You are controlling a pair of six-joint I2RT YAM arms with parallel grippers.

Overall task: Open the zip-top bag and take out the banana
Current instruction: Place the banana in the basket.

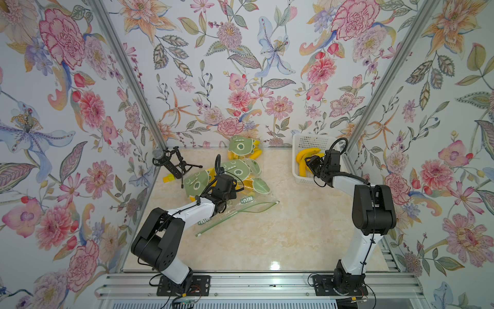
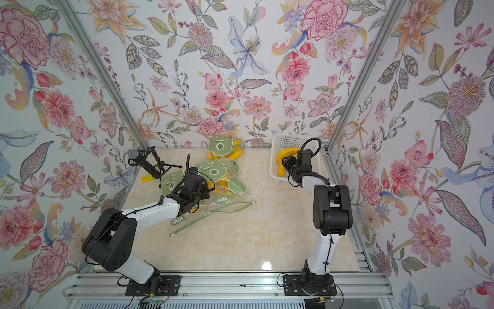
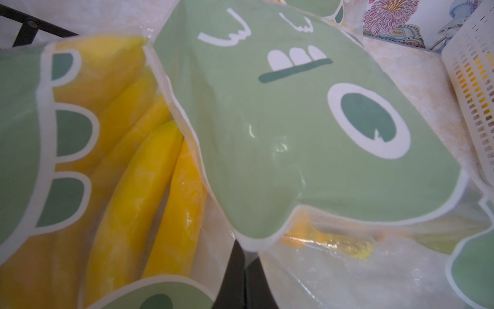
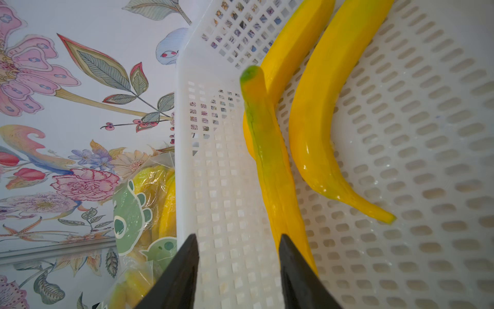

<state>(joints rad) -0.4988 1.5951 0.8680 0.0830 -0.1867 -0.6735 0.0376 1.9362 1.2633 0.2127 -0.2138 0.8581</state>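
The left hand (image 3: 239,278) is mostly hidden. Both top views bury it under its own wrist camera, and the left wrist view gives only a dark sliver beneath clear film. It is pressed shut, though I cannot tell whether it pinches any of that film. That view is filled by dinosaur-print bags (image 3: 294,133), with yellow fruit (image 3: 149,187) blurred behind the plastic.

The right hand (image 4: 238,236) stands half wide over the white basket (image 4: 401,187), gripping nothing. A green-stemmed banana (image 4: 272,166) lies in the basket just beside one finger, its lower end cut off behind it, and a second banana (image 4: 318,120) lies near.

Only the top views show the flat zip-top bag (image 1: 247,204) on the bench (image 1: 280,240) — mouth gaping, printed NIU+ in reversed letters — and a microphone (image 1: 158,154) on a small stand.
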